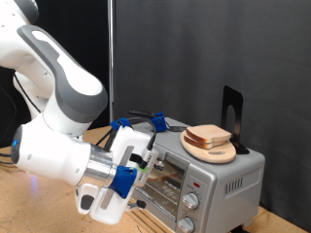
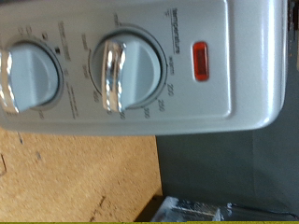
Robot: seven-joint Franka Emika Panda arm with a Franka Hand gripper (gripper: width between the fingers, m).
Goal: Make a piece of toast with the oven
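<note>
Toast: on board atop oven, not yet inside.
Gripper: at oven front, facing knob.
Jaws: open.

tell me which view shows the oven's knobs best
The wrist view: it looks straight at the oven front panel, with one round knob filling the middle and a second at the edge. The exterior view shows the knobs only small, low on the oven's front, beside the gripper.
</note>
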